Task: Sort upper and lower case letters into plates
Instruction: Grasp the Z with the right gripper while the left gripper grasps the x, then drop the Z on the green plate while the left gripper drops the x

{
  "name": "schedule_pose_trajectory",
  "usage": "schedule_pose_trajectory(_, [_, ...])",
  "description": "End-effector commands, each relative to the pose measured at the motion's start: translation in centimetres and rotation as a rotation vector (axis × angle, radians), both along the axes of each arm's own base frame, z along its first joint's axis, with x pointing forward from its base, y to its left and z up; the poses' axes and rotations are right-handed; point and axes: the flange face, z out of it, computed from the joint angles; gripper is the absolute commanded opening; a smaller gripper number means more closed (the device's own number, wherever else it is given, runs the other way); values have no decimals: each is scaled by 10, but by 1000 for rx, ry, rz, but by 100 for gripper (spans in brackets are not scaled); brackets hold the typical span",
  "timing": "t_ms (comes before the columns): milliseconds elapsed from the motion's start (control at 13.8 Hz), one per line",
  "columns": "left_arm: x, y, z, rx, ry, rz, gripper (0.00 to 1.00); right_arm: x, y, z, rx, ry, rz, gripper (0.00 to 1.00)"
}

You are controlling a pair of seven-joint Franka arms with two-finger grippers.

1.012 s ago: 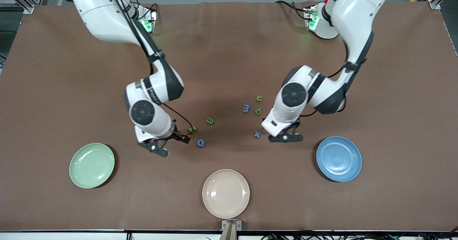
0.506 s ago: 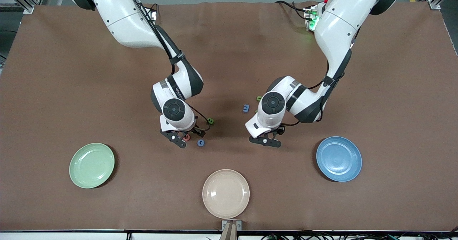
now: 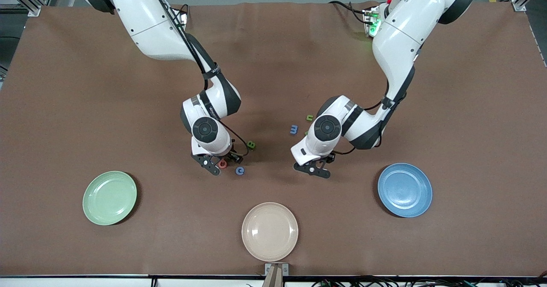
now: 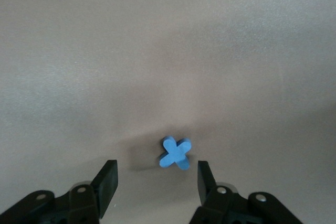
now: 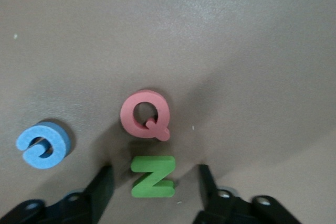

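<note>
Now: right gripper [image 5: 152, 182] spread over green Z [image 5: 153, 176], red Q [image 5: 144, 114] adjacent. Left gripper [image 4: 157, 182] spread over blue x [image 4: 176, 153]. Mint plate [image 3: 110, 197] at 8 o'clock of table, blue plate [image 3: 404, 190] at 4 o'clock; both hold nothing.

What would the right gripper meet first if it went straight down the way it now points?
Most likely the green Z: it lies on the table between the open fingers of the right gripper. The red Q lies just past it, so depth leaves some doubt.
</note>
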Motion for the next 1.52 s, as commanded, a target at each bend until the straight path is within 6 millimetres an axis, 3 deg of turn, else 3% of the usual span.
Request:
schedule_pose_trajectory(0, [3,-3,-10,-22,-3,-13,64,-6,-2,-1,4,16,-17,25])
schedule_pose_trajectory(145, [2,-4,-15,-27,-5,-13,52,-7,-1,0,3,17,-6,5])
schedule_pose_trajectory(289, [-1,-9,-15,-28,-4,-2,21,-3,-2,7,10,7,5,1])
schedule_pose_trajectory(434, [1,-9,-7,-31,-14,3,1,10,-12,24,25,-17,47,0])
schedule_pose_trajectory(578, [11,1,6,-32,-35,14,0,41,-48,49,29,-36,150,0])
schedule_pose_trajectory(650, [23,18,18,-25,-53,29,0,58,-73,59,32,-47,203,0])
schedule_pose_trajectory(723, [40,48,28,-20,-59,72,0,74,-105,63,19,-62,266,0])
schedule_pose_trajectory(939, [64,108,75,29,-44,150,0,109,-219,63,-104,-76,486,1])
schedule_pose_trajectory(1012, [73,139,88,47,-34,186,1,115,-253,63,-134,-64,581,2])
schedule_pose_trajectory(1228, [90,226,92,90,31,248,3,133,-337,67,-273,-35,904,6])
schedule_pose_trajectory(1301, [96,253,84,88,45,266,5,136,-350,64,-335,-41,984,7])
schedule_pose_trajectory(1373, [100,274,72,85,55,290,8,139,-355,58,-382,-58,1024,15])
schedule_pose_trajectory(1445, [103,296,62,82,66,321,10,141,-359,52,-394,-74,1033,53])
